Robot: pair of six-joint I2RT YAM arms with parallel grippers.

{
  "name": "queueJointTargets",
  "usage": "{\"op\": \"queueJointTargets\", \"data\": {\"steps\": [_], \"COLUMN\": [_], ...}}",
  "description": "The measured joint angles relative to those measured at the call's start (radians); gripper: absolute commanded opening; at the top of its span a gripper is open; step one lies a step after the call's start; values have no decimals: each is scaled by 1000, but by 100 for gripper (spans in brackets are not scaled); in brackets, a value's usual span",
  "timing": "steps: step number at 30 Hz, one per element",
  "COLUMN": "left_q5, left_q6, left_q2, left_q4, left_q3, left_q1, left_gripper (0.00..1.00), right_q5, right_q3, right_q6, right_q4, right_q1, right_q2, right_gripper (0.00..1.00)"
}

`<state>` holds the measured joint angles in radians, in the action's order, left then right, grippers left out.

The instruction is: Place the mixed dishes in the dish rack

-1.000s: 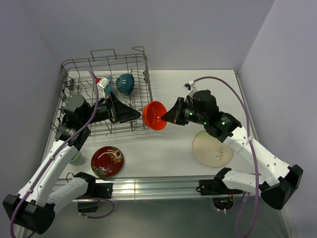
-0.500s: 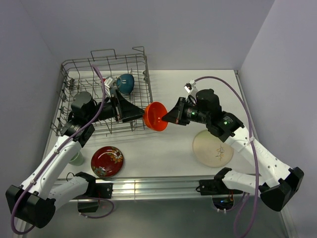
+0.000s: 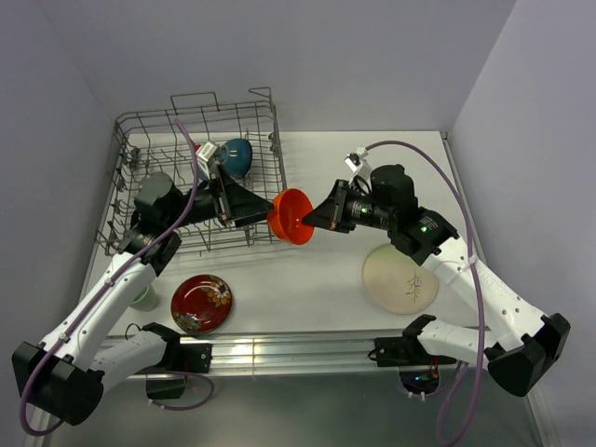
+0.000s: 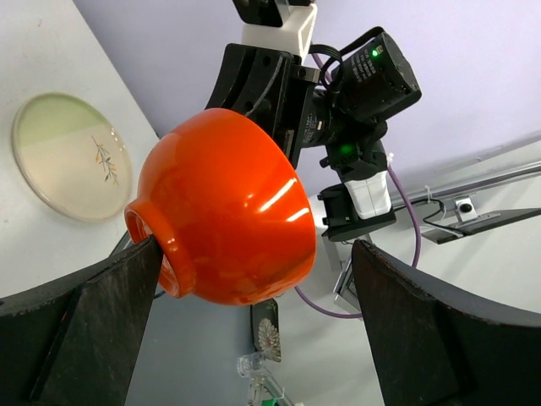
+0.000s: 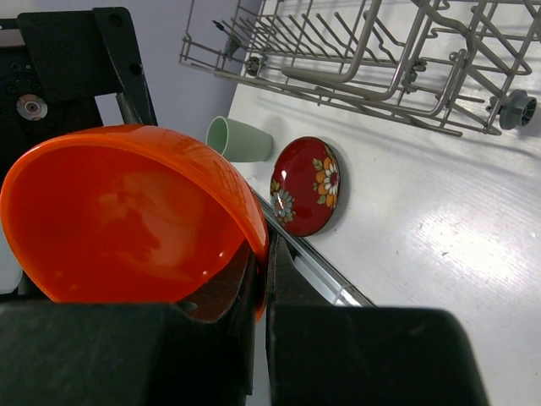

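Observation:
My right gripper point(image 3: 312, 216) is shut on the rim of the orange bowl point(image 3: 291, 216) and holds it on its side in the air, just right of the dish rack point(image 3: 149, 140). In the right wrist view the bowl point(image 5: 118, 216) fills the left and its rim sits pinched in the gripper point(image 5: 264, 254). My left gripper point(image 3: 265, 209) is open, and its fingers flank the bowl's outside point(image 4: 224, 207); the left finger point(image 4: 110, 296) is at the bowl's foot. The teal bowl point(image 3: 237, 156) lies in the rack. The small blue bowl is hidden.
The red floral bowl point(image 3: 201, 303) and the pale green cup point(image 3: 142, 298) sit on the table in front of the rack. The cream plate point(image 3: 400, 278) lies at the front right under my right arm. The rack's wires point(image 5: 355, 59) show in the right wrist view.
My left gripper has moved only slightly right, at the rack's edge, and its open fingers now flank the orange bowl. My right gripper has held the bowl almost still.

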<state>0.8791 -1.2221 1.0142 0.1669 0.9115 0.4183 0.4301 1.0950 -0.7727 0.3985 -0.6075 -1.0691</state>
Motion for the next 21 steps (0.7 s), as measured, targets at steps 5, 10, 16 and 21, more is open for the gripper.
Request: {"op": "queueJointTargets", "data": {"steps": [5, 10, 16, 21], "left_q5": [2, -23, -66, -93], "left_q6": [-21, -10, 31, 60], "left_q2": [0, 0, 14, 34], "left_q4": [25, 15, -42, -94], "left_q3": [-5, -5, 8, 35], "left_q1": [1, 19, 57, 77], "left_gripper": [95, 96, 99, 99], "right_q5": [22, 27, 18, 4], "right_q3": [0, 0, 0, 0], "right_q6": [-2, -3, 5, 8], "right_q4": [-10, -9, 10, 24], "right_q1": [13, 18, 19, 22], "right_q2": [0, 0, 0, 0], "right_gripper": [0, 0, 0, 0]}}
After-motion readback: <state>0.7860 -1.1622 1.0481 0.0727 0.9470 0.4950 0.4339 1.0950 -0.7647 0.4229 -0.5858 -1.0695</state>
